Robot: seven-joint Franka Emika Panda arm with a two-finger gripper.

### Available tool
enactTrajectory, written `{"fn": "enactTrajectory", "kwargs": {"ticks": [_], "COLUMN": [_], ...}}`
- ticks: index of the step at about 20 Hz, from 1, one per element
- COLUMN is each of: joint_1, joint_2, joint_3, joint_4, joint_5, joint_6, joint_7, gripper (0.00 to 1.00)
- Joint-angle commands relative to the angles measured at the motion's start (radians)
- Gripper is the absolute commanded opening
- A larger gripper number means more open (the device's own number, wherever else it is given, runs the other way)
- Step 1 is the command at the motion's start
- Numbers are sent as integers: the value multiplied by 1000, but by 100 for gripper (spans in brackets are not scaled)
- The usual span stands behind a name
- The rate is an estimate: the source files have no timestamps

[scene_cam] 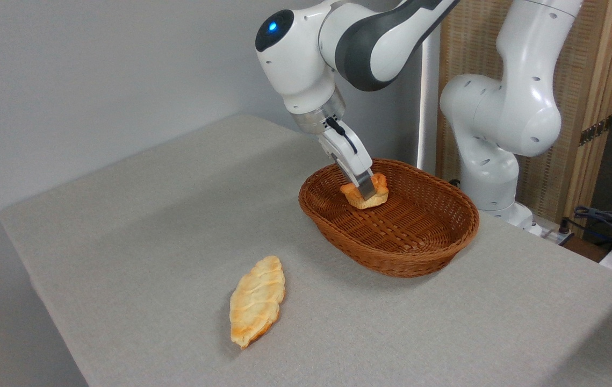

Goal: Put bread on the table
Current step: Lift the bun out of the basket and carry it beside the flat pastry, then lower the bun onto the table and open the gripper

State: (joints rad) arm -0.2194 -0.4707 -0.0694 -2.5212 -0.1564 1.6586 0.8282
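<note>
Orange-golden bread (364, 196), brown woven basket (391, 236), pale-golden loaf (257, 307), matte grey table (150, 226), perhaps faintly textured.

Materials and finishes, tabletop scene.

Table (139, 226): grey cloth-like cover, matt, fine weave. Basket (391, 252): brown woven wicker, ribbed, slight sheen. Bread (378, 200): orange-golden crust, lobed, dull-glazed look. Flat loaf (257, 307): pale golden, ridged crust, matt, browner at the edges. Arm (504, 107): glossy white plastic shell with dark grey glossy joint covers; brushed metal ring at the wrist. Gripper (366, 191): white plastic body, grey metal-looking finger. Screen (596, 97) behind: pale wood frame, woven panel.
</note>
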Motion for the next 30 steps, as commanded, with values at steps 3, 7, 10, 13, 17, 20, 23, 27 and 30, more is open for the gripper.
{"fn": "enactTrajectory", "kwargs": {"ticks": [3, 7, 10, 13, 17, 20, 23, 27, 30], "joint_1": [-12, -11, -9, -9, -11, -11, -11, -9, -11], "joint_2": [11, 35, 81, 228, 346, 409, 432, 451, 452], "joint_3": [11, 25, 34, 75, 53, 7, -18, -35, -35], "joint_4": [27, 218, 369, 560, 561, 556, 556, 545, 545], "joint_5": [63, 92, 156, 147, 143, 144, 144, 149, 152], "joint_6": [0, -115, -134, -36, 212, 259, 277, 293, 293], "joint_7": [28, 57, 78, 71, 62, 63, 62, 65, 72], "gripper": [18, 17, 18, 22, 39, 55, 66, 100, 100]}}
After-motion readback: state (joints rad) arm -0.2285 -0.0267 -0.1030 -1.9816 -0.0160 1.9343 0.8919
